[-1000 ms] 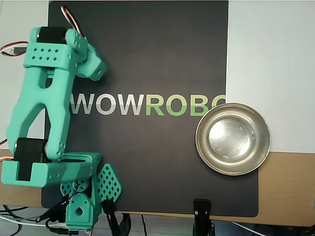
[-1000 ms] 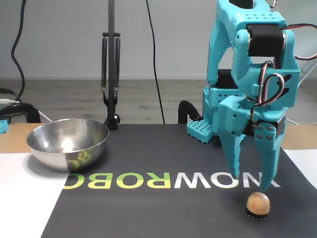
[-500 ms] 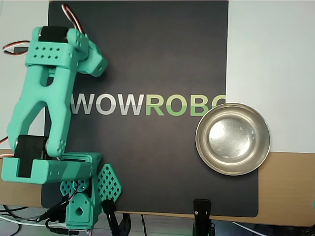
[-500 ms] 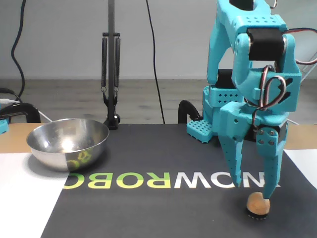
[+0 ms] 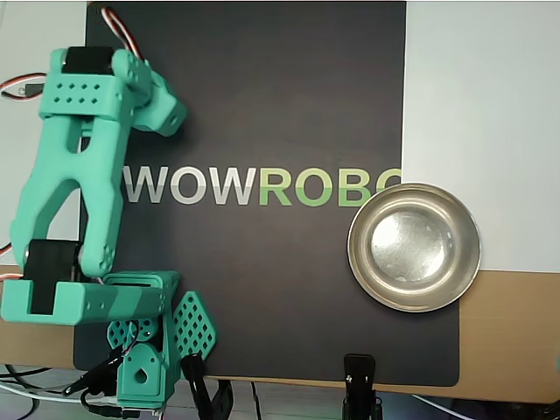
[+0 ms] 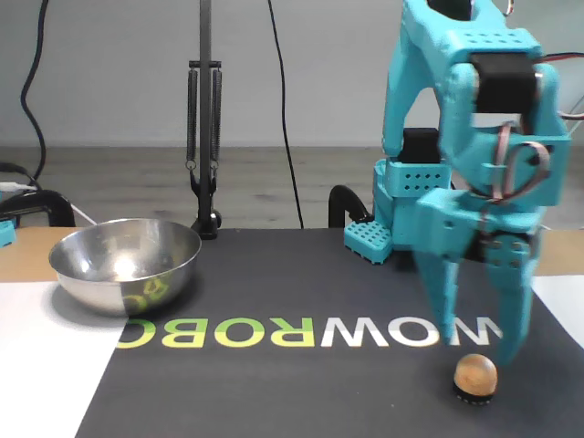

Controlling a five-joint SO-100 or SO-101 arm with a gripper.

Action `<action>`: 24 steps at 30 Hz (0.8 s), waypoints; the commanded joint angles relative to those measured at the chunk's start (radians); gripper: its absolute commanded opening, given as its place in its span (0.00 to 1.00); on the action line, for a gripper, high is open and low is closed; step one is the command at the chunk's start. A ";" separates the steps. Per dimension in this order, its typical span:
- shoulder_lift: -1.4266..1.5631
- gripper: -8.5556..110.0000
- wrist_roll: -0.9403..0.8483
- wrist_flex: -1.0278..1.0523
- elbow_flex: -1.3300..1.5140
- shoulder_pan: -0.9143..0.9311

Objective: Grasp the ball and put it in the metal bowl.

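— While the arm (image 6: 474,155) leans over the right end of the black mat (image 6: 301,365) in the fixed view, where does the ball (image 6: 476,372) sit?

— On the mat near its front right corner, resting on a small dark ring. It lies low in that view, just in front of the gripper (image 6: 485,351).

— And the fingers?

— Spread apart, pointing down. One tip (image 6: 453,336) hangs a little to the left of the ball and behind it, the other (image 6: 516,351) to the right. Neither touches it as far as that view shows; the arm is slightly blurred.

— Does the overhead view show the ball?

— No, the teal arm (image 5: 79,175) covers that part of the mat (image 5: 262,289), and the gripper is hidden beneath it too.

— Where is the metal bowl (image 6: 125,263)?

— In the fixed view it stands at the left, straddling the mat's edge and the white sheet (image 6: 46,365), well apart from the ball. In the overhead view the bowl (image 5: 414,247) sits at the right edge of the mat, just past the end of the WOWROBO lettering (image 5: 254,185), and it holds nothing.
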 commanded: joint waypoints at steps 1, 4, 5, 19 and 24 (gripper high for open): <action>-0.008 0.56 0.006 -0.008 -0.017 -0.008; -0.029 0.56 0.005 -0.011 -0.018 -0.008; -0.034 0.56 0.005 -0.011 -0.018 -0.008; -0.061 0.56 0.005 -0.051 -0.020 -0.003; -0.074 0.56 0.005 -0.051 -0.020 -0.002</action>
